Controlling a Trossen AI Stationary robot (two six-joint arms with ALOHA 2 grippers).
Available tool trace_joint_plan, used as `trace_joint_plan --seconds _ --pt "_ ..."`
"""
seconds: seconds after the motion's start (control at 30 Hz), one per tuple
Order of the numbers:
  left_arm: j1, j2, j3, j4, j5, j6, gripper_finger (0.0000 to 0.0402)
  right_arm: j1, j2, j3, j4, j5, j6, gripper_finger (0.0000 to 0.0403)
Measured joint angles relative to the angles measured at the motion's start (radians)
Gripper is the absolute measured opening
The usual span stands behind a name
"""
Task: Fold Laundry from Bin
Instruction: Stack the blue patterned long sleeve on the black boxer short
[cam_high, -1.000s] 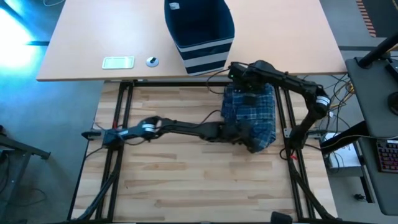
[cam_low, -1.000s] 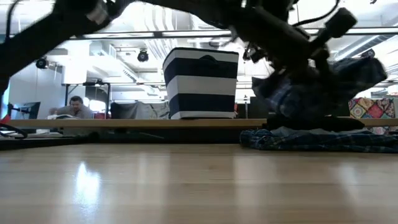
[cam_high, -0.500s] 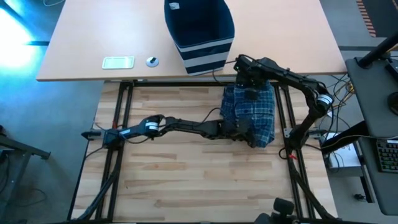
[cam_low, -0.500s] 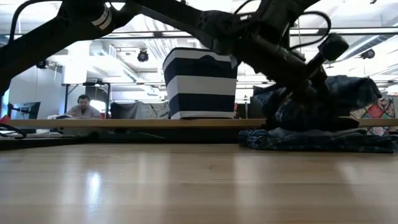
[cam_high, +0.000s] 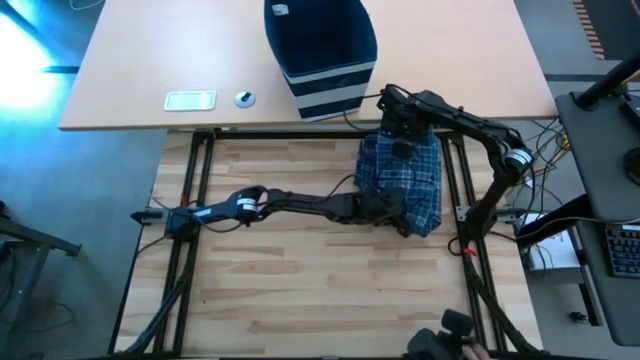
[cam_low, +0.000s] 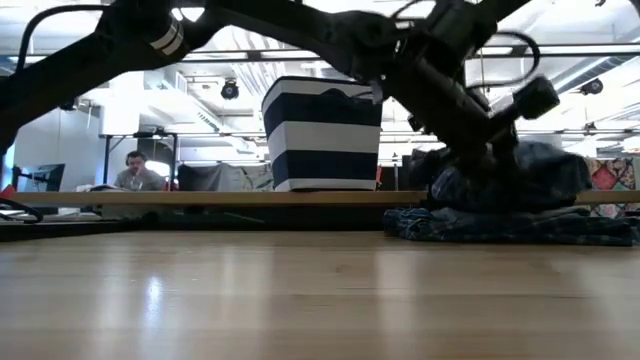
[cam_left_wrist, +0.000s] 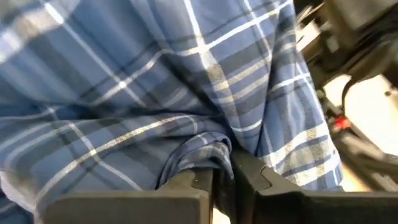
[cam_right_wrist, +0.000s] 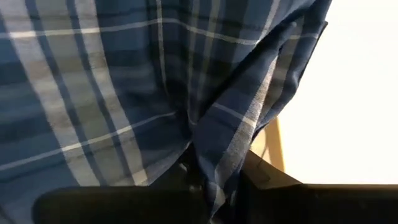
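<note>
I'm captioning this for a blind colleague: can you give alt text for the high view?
Two dark robot arms meet over a blue plaid garment on a wooden table, left claw and right claw both pinching its cloth. A navy striped bin stands on the desk beyond.

Blue-and-white plaid garment (cam_high: 405, 180): bunched and partly folded, lying at the right side of the wooden table. Navy bin (cam_high: 320, 55) with pale stripes: upright on the adjoining desk, well apart.

Blue-and-white plaid garment (cam_high: 405, 180), pinched in both dark hands. The bin (cam_high: 322, 55) beyond them is navy with pale stripes. The surface (cam_high: 300, 270) under them is light wood.
</note>
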Motion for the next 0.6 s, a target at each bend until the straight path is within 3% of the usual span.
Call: trace_joint_plan --seconds 0.2,0.33,0.6 --pt "0.008 0.017 0.005 -0.017 0.081 0.034 0.0069 -0.014 0.054 0.000 0.002 -0.024 0.059 0.0088" --pt "0.011 0.013 0.061 -0.163 0.116 0.075 0.0137 -0.014 0.066 0.001 -0.004 -0.013 0.086 0.0146" --pt "-0.006 -0.153 -0.015 -0.389 0.110 0.162 0.0258 -0.018 -0.034 0.108 -0.175 -0.047 0.130 0.0235"
